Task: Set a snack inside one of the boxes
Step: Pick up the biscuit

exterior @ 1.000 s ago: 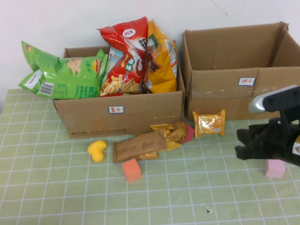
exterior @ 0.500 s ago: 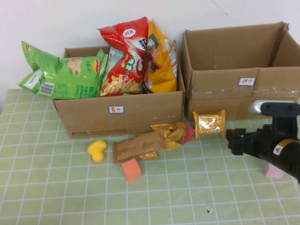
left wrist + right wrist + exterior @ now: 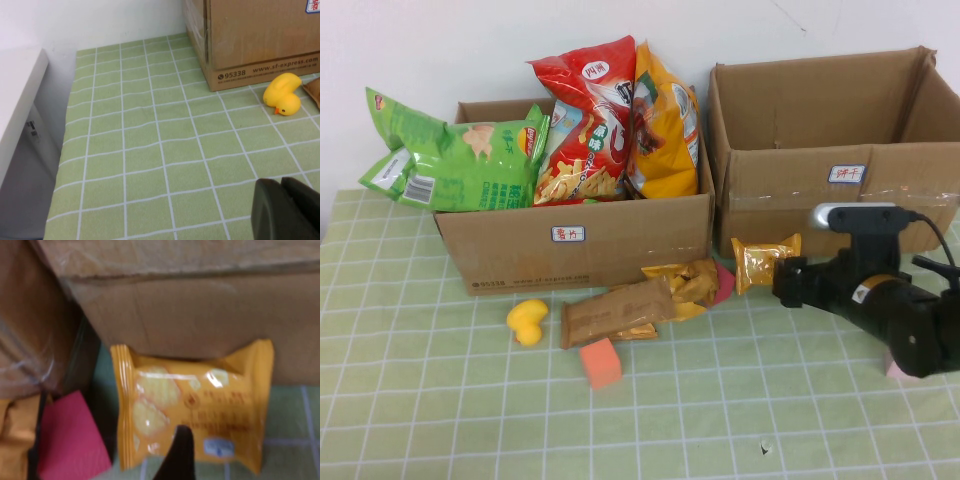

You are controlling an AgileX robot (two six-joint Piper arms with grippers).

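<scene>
A small orange snack packet leans against the front of the right cardboard box, whose inside looks empty. My right gripper is just to the packet's right, low over the table, open. In the right wrist view the packet fills the middle and one dark fingertip overlaps its lower edge. The left box holds green, red and yellow chip bags. My left gripper is shut and empty over bare tablecloth; it is out of the high view.
A brown packet and a golden packet lie in front of the left box, with a red piece beside them. A yellow duck, an orange cube and a pink block sit on the green checked cloth.
My right arm has moved left and toward the boxes, bringing the gripper from near the pink block up to the orange packet. Nothing else has moved.
</scene>
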